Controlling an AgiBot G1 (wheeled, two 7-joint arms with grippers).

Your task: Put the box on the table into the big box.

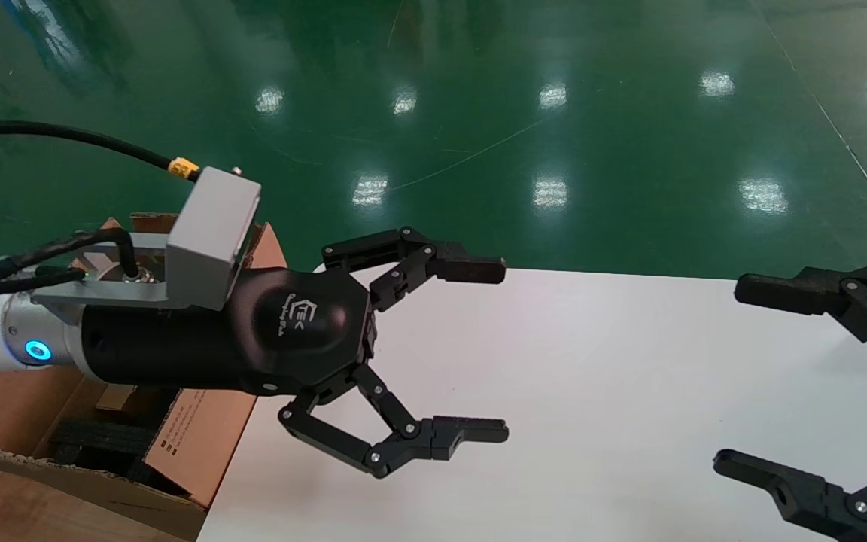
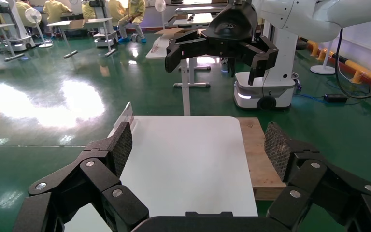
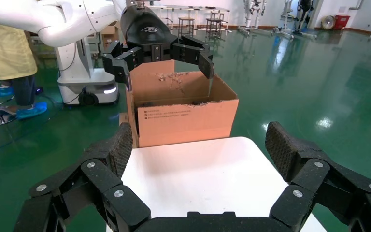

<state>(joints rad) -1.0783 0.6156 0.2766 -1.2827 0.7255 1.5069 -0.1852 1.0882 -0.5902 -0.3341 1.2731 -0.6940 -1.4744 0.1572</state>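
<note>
The small flat box shows in no view. The big box (image 1: 200,436) stands open at the table's left end, with printed text on one flap and black foam (image 1: 95,440) inside; it also shows in the right wrist view (image 3: 186,121). The white table (image 1: 591,391) is bare in all views. My left gripper (image 1: 503,350) is open and empty, held above the table's left part just right of the big box. My right gripper (image 1: 727,375) is open and empty above the table's right part, facing the left one. Each wrist view shows its own gripper wide open over bare tabletop (image 2: 199,149) (image 3: 201,147).
A wooden board (image 2: 258,154) lies against one long side of the table (image 2: 188,159). Glossy green floor (image 1: 554,113) surrounds the table. Other work tables and people in yellow stand far off (image 2: 77,19).
</note>
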